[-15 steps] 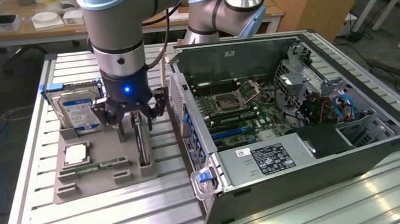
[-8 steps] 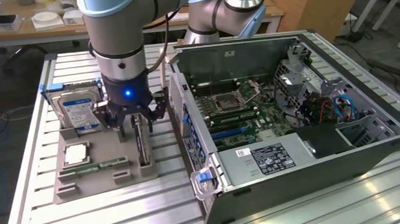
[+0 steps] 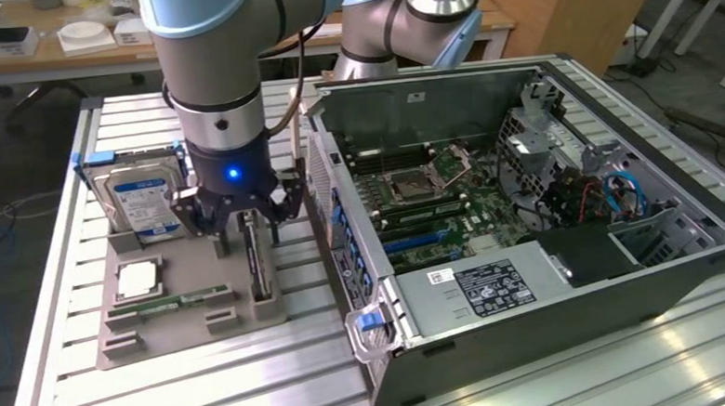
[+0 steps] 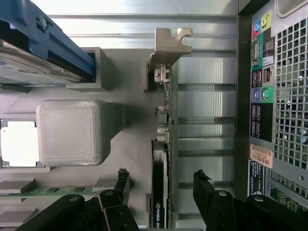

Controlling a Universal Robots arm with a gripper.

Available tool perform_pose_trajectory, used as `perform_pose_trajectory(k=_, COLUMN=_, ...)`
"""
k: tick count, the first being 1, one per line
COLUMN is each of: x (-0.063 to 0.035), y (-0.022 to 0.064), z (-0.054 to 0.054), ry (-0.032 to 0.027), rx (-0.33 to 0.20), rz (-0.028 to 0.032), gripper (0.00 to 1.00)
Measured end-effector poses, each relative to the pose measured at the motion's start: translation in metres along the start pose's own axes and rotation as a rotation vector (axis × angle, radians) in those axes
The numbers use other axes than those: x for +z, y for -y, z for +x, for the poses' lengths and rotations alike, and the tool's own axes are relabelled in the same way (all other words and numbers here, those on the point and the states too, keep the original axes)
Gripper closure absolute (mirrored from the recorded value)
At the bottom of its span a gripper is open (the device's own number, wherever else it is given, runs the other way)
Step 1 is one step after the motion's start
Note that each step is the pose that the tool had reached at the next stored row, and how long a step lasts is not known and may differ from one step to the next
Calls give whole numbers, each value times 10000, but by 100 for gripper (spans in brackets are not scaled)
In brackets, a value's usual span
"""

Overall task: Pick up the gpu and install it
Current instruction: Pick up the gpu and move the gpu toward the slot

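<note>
Fingers [image 4: 203, 190] of the gripper [image 4: 161, 173] are standing wide apart and holding nothing, one on each side of the gpu [image 4: 161, 159]. The card is sitting upright on its long edge in a slot of the grey holder tray [image 4: 130, 120], along the tray edge nearest the computer case [image 3: 507, 344].

A clean pick probably means keeping the card centred between the pads. They should close on its flat faces at the dark heatsink part, away from the silver bracket [image 4: 169, 45] at the far end. The card should then be lifted straight along the slot so that it is not tilting or binding on the end posts.

Room on the case side is looking tight: one finger is hanging over the bare slats of the table [image 3: 199, 398], close to the case's rear port panel [image 4: 260, 91]. On the other side, a raised grey block [image 4: 70, 132] of the tray is sitting near the inner finger.

Further across the tray, a memory stick [image 3: 170, 304] is standing on its long edge and a processor [image 3: 137, 280] is resting in its pocket. A hard drive [image 3: 139, 201] is leaning at the far corner, well apart from the card.
</note>
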State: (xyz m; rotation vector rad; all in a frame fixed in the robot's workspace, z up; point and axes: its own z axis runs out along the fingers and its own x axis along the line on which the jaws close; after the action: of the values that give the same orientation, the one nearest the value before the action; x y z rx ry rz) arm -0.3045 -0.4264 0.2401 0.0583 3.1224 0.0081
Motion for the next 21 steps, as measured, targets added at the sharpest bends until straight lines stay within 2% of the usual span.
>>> perform_pose_trajectory(k=4, x=1, y=-1, z=1, ry=3, rx=0, rz=12, gripper=37)
perform_pose_trajectory(k=5, x=1, y=-1, z=1, ry=4, rx=1, rz=12, gripper=44)
perform_pose_trajectory(k=7, x=1, y=-1, z=1, ry=4, rx=1, rz=12, gripper=44)
perform_pose_trajectory(k=8, x=1, y=-1, z=1, ry=4, rx=0, rz=13, gripper=50)
perform_pose_trajectory(k=21, x=11, y=-1, z=1, ry=19, rx=0, rz=13, gripper=50)
